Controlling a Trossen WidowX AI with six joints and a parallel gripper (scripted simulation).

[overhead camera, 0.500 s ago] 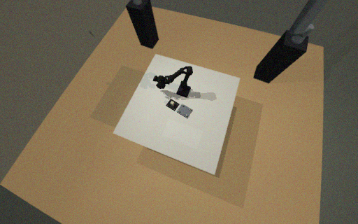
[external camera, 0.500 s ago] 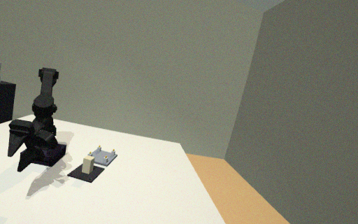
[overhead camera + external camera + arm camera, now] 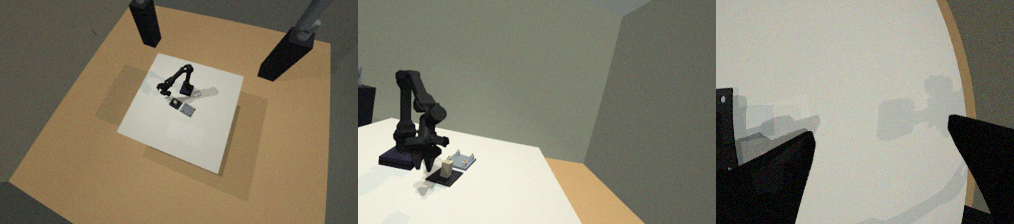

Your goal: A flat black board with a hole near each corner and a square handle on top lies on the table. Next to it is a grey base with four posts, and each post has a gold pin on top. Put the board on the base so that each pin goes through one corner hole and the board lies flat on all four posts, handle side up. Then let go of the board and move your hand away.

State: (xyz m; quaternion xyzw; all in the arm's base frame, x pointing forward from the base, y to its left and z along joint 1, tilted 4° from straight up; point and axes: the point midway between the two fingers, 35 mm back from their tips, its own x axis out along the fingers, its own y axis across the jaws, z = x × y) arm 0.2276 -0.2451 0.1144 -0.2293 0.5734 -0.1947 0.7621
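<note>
Left of centre in the exterior view, low down, my claw (image 3: 163,94) (image 3: 423,169) (image 3: 882,131) points toward the white tabletop (image 3: 182,140) (image 3: 508,189) (image 3: 856,55), its two fingers spread wide with nothing between them; I grasp nothing. Just beside it, to its lower right, the black board (image 3: 173,106) (image 3: 435,177) (image 3: 724,120) lies flat, its pale square handle (image 3: 175,102) (image 3: 447,169) up. Near the board, the grey base (image 3: 188,110) (image 3: 461,162) shows its four posts bare. At the wrist view's left edge, only part of the board shows.

Matte black arm (image 3: 179,73) (image 3: 405,105), rounded joints; gripper (image 3: 164,93) (image 3: 423,171) (image 3: 882,131) black, fingers tapering to blunt tips.
</note>
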